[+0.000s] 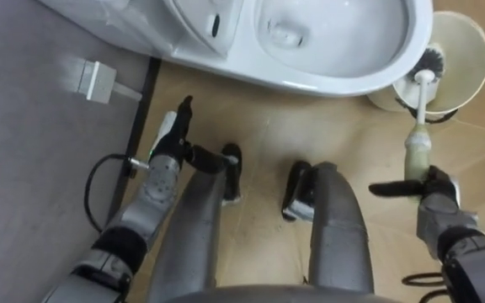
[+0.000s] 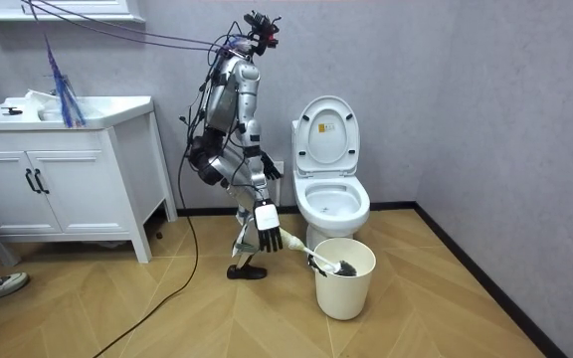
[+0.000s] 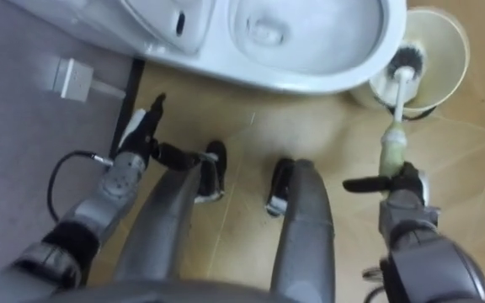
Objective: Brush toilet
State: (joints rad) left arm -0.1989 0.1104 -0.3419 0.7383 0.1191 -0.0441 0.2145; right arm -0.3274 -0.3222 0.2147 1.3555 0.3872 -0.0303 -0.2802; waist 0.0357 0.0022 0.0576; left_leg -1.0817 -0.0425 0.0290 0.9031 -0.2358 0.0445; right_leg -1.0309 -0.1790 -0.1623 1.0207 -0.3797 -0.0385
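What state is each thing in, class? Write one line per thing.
Toilet lid: raised.
Brush: held by its handle, head down in the bucket.
Bucket: upright, open.
Left robot hand: open, empty.
Right robot hand: shut on the brush.
Cupboard doors: shut.

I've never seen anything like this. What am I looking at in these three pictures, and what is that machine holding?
This is a two-legged robot with human-like hands, standing in a bathroom. Two pictures come from cameras in its head, looking down past its own legs. The third comes from a camera standing in the room.

In front of it is a white toilet with the lid up. On the wooden floor beside the toilet stands a cream bucket.

The robot's right hand is curled round the handle of a toilet brush, whose dark bristle head is down in the bucket. Its left hand holds nothing, its fingers straight, low at its side.
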